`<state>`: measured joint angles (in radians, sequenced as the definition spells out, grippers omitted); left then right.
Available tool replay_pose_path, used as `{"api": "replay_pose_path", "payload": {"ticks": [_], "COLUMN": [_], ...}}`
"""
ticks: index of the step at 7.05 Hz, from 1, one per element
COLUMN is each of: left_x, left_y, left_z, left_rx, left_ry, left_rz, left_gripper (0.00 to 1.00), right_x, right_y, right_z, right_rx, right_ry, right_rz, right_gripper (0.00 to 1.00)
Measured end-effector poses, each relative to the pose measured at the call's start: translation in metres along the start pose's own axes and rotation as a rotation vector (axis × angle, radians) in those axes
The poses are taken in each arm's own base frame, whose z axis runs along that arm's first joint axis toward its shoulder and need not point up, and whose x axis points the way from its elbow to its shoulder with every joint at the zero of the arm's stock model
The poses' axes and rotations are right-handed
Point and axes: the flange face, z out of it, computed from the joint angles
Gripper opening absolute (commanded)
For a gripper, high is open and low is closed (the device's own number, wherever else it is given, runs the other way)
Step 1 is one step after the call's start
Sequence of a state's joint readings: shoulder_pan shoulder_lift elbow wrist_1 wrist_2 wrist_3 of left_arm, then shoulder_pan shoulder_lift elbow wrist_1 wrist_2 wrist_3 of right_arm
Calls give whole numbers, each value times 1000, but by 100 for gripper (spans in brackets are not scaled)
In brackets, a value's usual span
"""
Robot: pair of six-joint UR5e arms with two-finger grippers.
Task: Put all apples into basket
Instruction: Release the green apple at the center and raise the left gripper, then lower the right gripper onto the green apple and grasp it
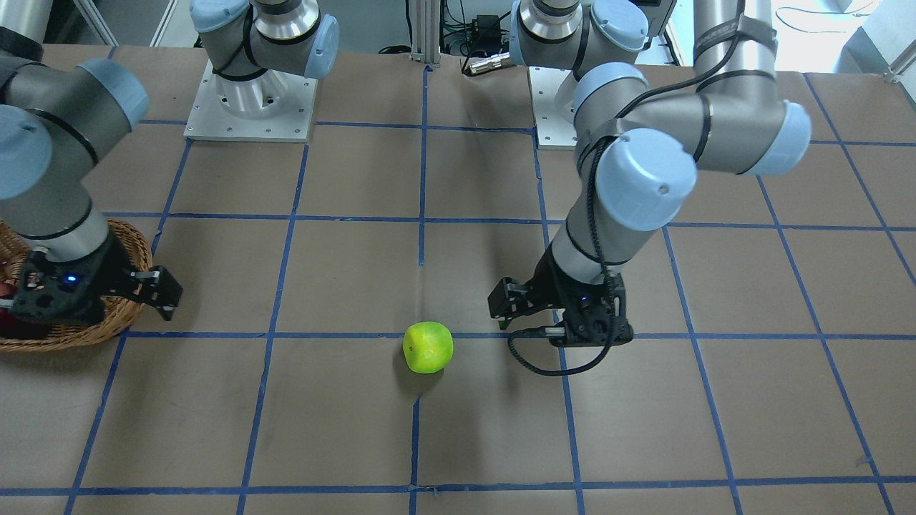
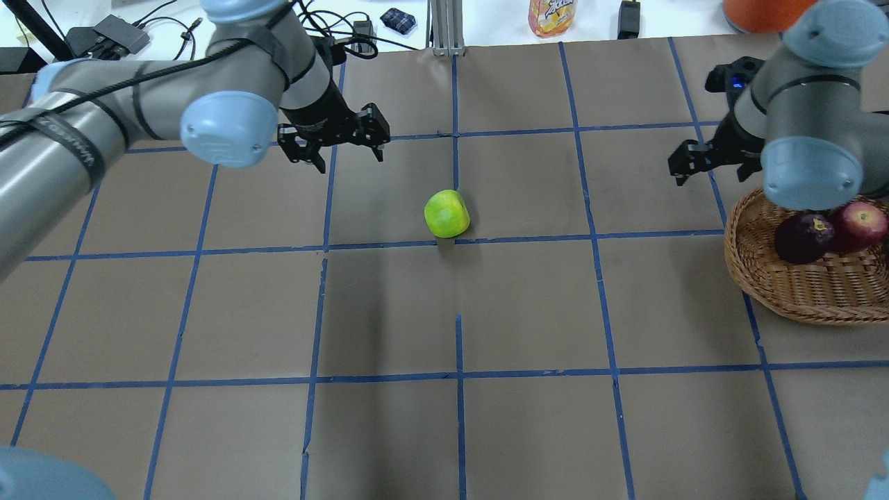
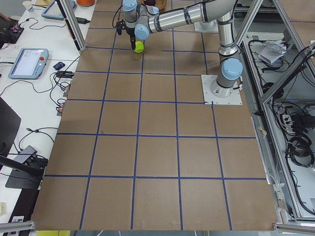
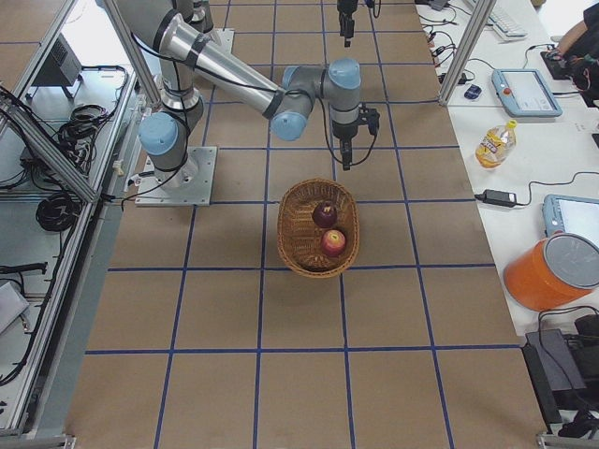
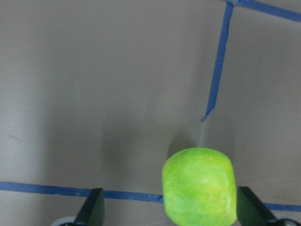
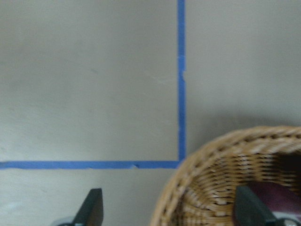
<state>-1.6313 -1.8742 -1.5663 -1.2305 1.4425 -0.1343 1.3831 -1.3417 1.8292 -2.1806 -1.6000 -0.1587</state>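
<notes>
The yellow-green apple [image 2: 446, 213] lies on the table near the middle, also in the front view [image 1: 428, 347] and the left wrist view [image 5: 198, 186]. My left gripper [image 2: 340, 142] is open and empty, held above the table to the apple's left and apart from it [image 1: 504, 304]. The wicker basket [image 2: 799, 292] stands at the right edge and holds the dark purple apple [image 2: 803, 237] and the red apple [image 2: 861, 226]. My right gripper [image 2: 694, 163] is open and empty, just outside the basket's far-left rim [image 6: 211, 179].
The table is brown board with a grid of blue tape lines. A drink bottle [image 2: 552, 15], cables and an orange container [image 2: 757, 10] lie beyond the far edge. The two arm bases [image 1: 250, 107] stand on the robot's side.
</notes>
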Motion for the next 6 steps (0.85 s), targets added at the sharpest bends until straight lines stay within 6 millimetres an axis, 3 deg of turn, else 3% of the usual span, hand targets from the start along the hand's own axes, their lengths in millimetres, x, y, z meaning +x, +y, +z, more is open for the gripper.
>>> {"api": "replay_pose_path", "payload": {"ticks": [2, 4, 5, 6], "left_x": [-42, -52, -51, -50], "left_y": [25, 64, 77, 82], "left_z": [-67, -126, -142, -150], "left_rx": [4, 19, 24, 22], "left_ry": [-58, -99, -103, -110], "left_rz": [66, 86, 90, 92], "left_gripper": [100, 100, 100, 100], "right_x": [-125, -248, -297, -329], "right_y": [-15, -4, 10, 20], "right_z": [-1, 2, 9, 20], "right_rx": [5, 10, 5, 10], "right_ry": [-34, -63, -73, -79], "right_rz": [53, 51, 57, 57], "right_gripper": [100, 100, 100, 100]}}
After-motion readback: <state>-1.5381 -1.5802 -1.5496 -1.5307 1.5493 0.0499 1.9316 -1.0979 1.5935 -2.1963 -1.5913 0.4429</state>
